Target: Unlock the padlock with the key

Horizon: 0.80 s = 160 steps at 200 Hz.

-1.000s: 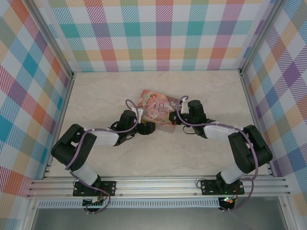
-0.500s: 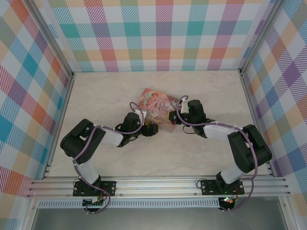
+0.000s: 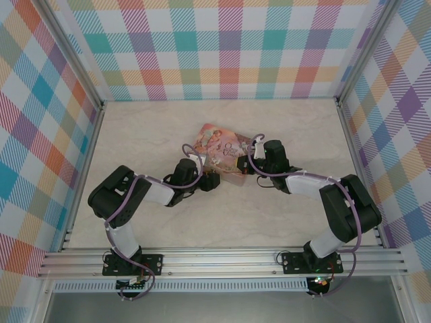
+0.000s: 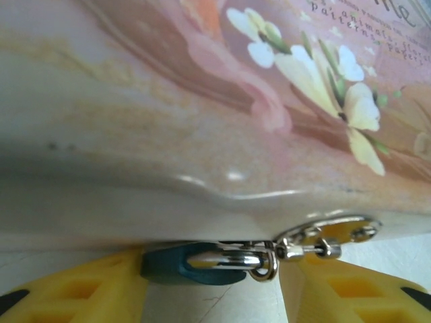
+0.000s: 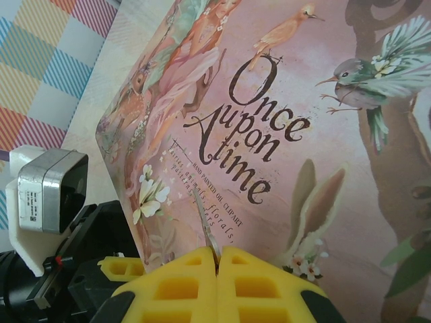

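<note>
The padlock [image 4: 192, 264] sits low against the bottom edge of the pink tin [image 4: 202, 101], its silver shackle [image 4: 232, 259] hooked into the tin's hasp [image 4: 326, 235]. It lies between the two yellow fingers of the left pincer [image 4: 212, 277], close against one finger [image 4: 81, 296] with a clear gap to the other. That pincer stands part-open, not clamped on anything. The key [image 5: 204, 219], a thin grey blade, sticks out from the right pincer [image 5: 217, 261], whose fingers are pressed together on it, and it points across the tin's illustrated lid (the "Once upon a time" side). From above, both pincers meet at the tin's near edge – left [image 3: 209, 180], right [image 3: 246, 167] – mid-table [image 3: 135, 134].
</note>
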Available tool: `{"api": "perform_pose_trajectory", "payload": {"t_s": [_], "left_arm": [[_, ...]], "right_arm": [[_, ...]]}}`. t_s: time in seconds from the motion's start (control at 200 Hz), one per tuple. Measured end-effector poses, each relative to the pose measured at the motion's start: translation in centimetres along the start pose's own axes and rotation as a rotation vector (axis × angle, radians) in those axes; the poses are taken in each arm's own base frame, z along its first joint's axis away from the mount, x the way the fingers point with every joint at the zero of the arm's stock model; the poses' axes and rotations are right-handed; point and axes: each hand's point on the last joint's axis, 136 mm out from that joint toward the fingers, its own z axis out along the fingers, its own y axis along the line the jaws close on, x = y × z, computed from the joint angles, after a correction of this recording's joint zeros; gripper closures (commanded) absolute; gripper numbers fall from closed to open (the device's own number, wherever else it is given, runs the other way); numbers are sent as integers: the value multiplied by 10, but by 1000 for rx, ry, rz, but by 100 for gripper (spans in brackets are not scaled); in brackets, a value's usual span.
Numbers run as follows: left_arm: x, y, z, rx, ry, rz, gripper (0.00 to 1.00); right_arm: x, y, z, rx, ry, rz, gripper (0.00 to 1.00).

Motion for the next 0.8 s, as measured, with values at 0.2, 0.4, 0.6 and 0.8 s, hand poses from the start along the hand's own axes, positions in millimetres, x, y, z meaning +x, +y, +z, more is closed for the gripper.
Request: {"api": "perform_pose_trajectory", "payload": {"t_s": [0.2, 0.4, 0.6, 0.8], "left_arm": [[-1, -2, 2, -1, 1, 2, 55], [-2, 0, 4, -17, 5, 1, 60], [-1, 0, 4, -24, 3, 3, 65], [-2, -1, 5, -30, 4, 5, 69]], "right_arm": [[-1, 0, 0, -1, -3, -1, 99], [-1, 0, 0, -2, -4, -2, 99], [-1, 0, 0, -3, -4, -2, 99], [-1, 1, 0, -3, -5, -3, 99]]}}
